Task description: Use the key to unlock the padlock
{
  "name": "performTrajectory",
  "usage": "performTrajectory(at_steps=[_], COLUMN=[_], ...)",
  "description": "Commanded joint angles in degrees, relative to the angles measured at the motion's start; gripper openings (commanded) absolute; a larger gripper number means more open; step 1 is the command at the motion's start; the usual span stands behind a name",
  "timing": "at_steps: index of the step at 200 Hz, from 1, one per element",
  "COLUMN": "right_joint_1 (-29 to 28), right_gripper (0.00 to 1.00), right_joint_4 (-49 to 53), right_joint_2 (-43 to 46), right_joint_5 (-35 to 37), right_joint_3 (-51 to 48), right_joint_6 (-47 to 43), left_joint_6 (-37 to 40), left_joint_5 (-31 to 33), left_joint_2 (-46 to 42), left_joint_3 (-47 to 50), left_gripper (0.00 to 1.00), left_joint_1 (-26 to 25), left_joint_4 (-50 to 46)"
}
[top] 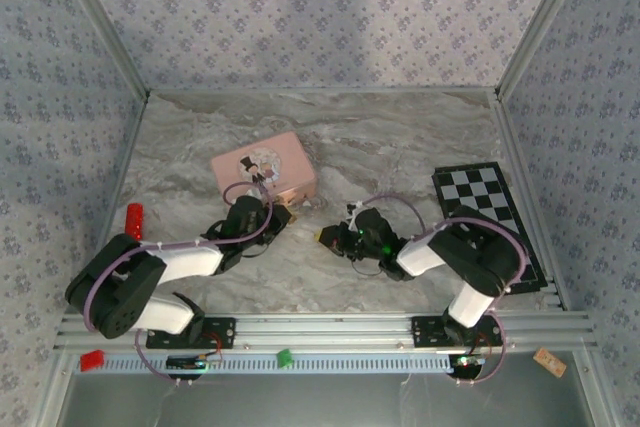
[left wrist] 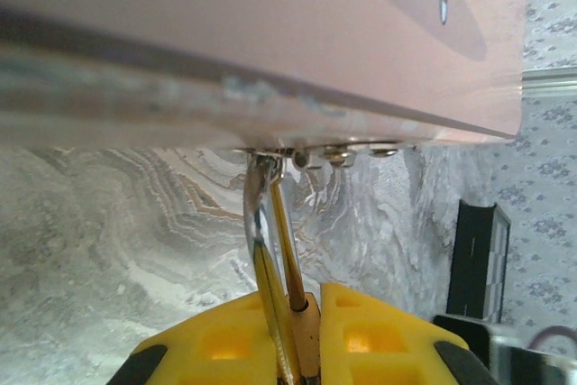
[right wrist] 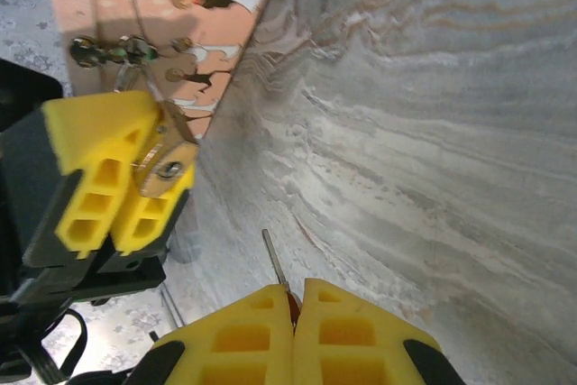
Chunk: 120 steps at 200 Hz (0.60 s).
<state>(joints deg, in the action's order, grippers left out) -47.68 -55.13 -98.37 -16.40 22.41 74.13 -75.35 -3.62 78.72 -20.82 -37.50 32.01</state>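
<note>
I see the left jaws pinched on the small brass padlock [right wrist: 167, 158], right at the near edge of the pink tin [top: 268, 169], left of the middle of the table [top: 400, 137]. Its thin silvery shackle [left wrist: 255, 214] runs up to the metal fittings on the tin's rim; I cannot tell whether it passes through them. The right jaws are pressed together on the key [right wrist: 273, 263], whose narrow blade sticks out toward the padlock with bare table between them. From above, the two sets of jaws sit near each other, apart.
</note>
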Motion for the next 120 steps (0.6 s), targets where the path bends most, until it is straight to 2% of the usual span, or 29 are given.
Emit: performTrajectory(at_steps=[1, 120], right_joint_1=[-0.3, -0.3], right_gripper=[0.0, 0.0], right_joint_4=[-12.8, -19.3], right_joint_2=[-5.1, -7.6], right_joint_5=[-1.6, -2.3], right_joint_3=[-0.7, 1.7], right_joint_6=[5.9, 6.8], left_joint_6=[-5.6, -7.3], left_joint_5=[-3.9, -5.8], left_joint_2=[1.2, 3.8], left_joint_3=[0.2, 0.4], left_gripper=[0.0, 0.0], left_joint_1=[0.3, 0.2], left_joint_4=[9.9, 13.2])
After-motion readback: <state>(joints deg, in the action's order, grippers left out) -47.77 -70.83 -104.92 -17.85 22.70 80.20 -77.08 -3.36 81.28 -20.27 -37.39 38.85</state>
